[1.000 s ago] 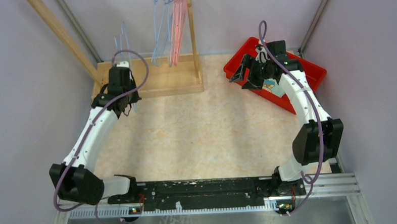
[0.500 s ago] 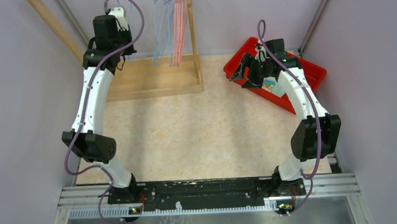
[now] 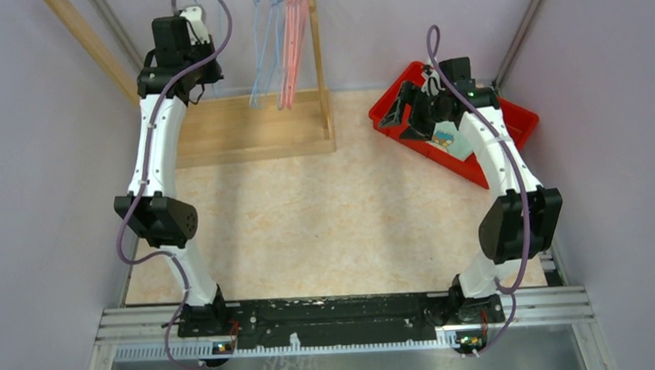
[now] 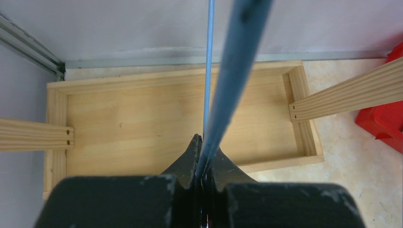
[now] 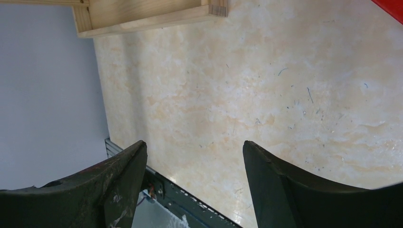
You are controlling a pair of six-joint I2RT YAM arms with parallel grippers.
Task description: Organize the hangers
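Several light blue hangers (image 3: 261,46) and pink-red hangers (image 3: 295,45) hang from the wooden rack at the back. My left gripper (image 3: 188,78) is raised high at the rack's left side and is shut on a light blue hanger (image 4: 223,90), whose thin wire (image 4: 207,71) runs up out of the left wrist view (image 4: 203,142). My right gripper (image 3: 404,115) is open and empty, hovering by the left corner of the red bin (image 3: 504,110); its fingers (image 5: 123,180) frame bare table in the right wrist view.
The wooden rack base (image 3: 247,130) is a shallow tray (image 4: 142,118) with slanted wooden posts (image 4: 347,95). The red bin holds small items. Grey walls close in on both sides; a black rail (image 3: 338,314) runs along the near edge.
My left arm has swung up and back from low over the rack base to high at the rack's left side, carrying the blue hanger. The right gripper shifted slightly towards the bin.
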